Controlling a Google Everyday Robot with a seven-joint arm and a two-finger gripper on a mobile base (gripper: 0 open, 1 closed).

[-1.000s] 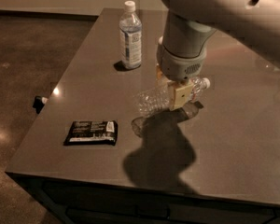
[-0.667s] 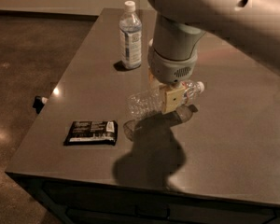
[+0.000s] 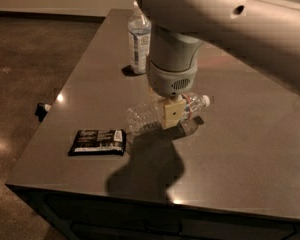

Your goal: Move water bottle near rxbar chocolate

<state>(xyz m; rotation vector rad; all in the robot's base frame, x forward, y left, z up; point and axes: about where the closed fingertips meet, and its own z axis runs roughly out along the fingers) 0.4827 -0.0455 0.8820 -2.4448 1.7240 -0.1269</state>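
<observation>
Grey-brown table (image 3: 250,149), slightly shiny top, takes up most of the room in front of me. The pale robot arm (image 3: 230,19) comes in from the upper right and drops straight down over the middle of the table, throwing a big dark shadow on the top toward the front edge.

A tall smooth bottle (image 3: 139,44) with a big white label stands upright at the back of the table, behind the arm's wrist and partly hidden by it.

The water bottle (image 3: 142,118) is crinkled and clear. It lies on its side, white cap to the right, base to the left, with a narrow label band near the neck. It looks lifted a little off the top, with a shadow just under it.

The rxbar chocolate (image 3: 97,141) lies flat near the front left corner, black wrapper, white patch at its right end. The bottle's base is near that end, just up and to the right of it, with a small gap between them.

The gripper (image 3: 172,113) points straight down from the wrist and is opening across the bottle nearer the neck than the base. One tan finger shows in front of the bottle, and the bottle passes behind it.

A small dark object (image 3: 40,110) sits on the floor by the table's left edge, too small to tell what it is.
</observation>
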